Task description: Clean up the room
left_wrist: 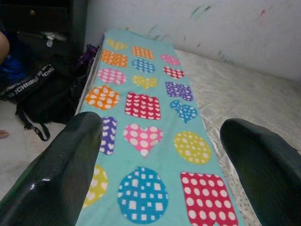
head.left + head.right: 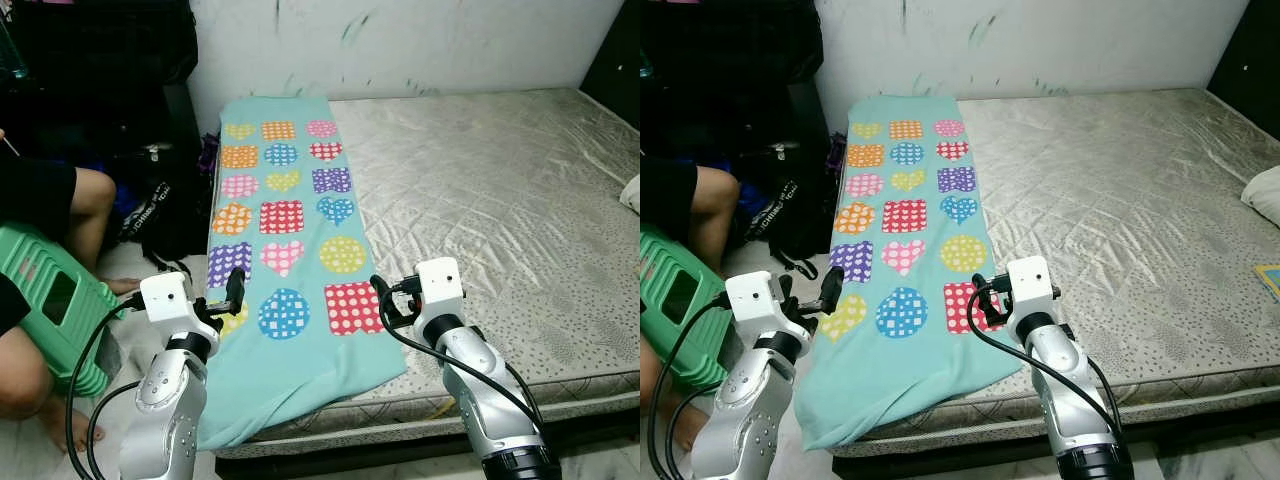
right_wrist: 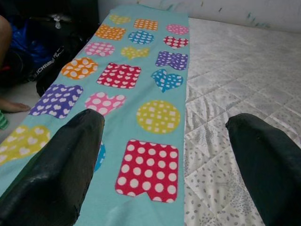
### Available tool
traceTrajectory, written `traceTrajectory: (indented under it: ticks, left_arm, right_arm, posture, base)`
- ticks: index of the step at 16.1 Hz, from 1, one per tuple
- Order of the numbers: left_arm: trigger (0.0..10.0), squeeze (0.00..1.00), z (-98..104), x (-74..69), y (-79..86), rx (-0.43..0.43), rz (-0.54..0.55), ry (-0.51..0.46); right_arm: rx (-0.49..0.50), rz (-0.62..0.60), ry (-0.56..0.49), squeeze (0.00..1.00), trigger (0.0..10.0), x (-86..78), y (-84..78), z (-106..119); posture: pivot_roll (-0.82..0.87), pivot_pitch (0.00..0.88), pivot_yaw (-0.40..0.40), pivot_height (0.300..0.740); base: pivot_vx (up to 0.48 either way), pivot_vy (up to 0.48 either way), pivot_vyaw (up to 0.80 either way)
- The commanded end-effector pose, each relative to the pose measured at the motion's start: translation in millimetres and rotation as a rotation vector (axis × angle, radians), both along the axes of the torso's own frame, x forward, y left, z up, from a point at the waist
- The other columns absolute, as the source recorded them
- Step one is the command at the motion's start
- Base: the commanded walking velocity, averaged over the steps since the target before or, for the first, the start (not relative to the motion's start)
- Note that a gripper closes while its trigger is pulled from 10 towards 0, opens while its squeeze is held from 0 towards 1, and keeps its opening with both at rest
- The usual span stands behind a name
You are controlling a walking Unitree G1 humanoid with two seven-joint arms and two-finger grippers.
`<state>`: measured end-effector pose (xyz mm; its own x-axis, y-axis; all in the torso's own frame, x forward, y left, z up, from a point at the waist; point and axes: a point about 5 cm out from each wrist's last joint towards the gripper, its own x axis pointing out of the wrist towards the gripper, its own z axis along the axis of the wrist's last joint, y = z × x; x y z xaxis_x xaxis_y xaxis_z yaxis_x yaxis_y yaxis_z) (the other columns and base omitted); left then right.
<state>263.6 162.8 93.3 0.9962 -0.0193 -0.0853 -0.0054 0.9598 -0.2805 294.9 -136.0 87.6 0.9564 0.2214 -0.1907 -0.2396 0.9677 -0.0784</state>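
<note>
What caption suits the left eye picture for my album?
Two open pincers, left and right, hover over a patterned teal blanket on a bare mattress.

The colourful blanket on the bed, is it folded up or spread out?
Spread out. The blanket lies flat in one long strip along the mattress, every patterned shape showing, its near end hanging over the edge.

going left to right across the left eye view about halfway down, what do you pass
Green plastic stool → seated person's bare knee → black bag with white lettering → turquoise blanket with colourful dotted shapes → bare grey quilted mattress → white pillow corner
</note>
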Motion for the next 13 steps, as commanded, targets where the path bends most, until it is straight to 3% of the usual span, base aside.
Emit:
traceTrajectory:
  ticks: [1, 8, 13]
  left_arm:
    - [10.0, 0.0, 0.4, -0.3, 0.8, -0.002, 0.008, -0.001]
    - [10.0, 0.0, 0.6, -1.3, 0.3, -0.016, 0.007, 0.0]
    - [10.0, 0.0, 1.6, -2.4, -3.3, -0.043, 0.002, -0.012]
  right_arm:
    - [0.01, 0.002, -0.033, 0.0, 10.0, 2.0, 0.0, 7.1]
    - [0.01, 0.003, -0.027, 0.0, 10.0, 1.4, -0.2, 6.2]
    - [0.005, -0.001, -0.022, 0.0, 10.0, 0.3, -2.1, 4.9]
  posture:
    - [-0.11, 0.0, -0.007, 0.74]
    - [-0.11, 0.0, -0.007, 0.74]
    - [-0.11, 0.0, -0.008, 0.74]
  base:
    - [0.0, -0.322, 0.0]
    - [0.0, -0.433, 0.0]
    - [0.0, 0.0, 0.0]
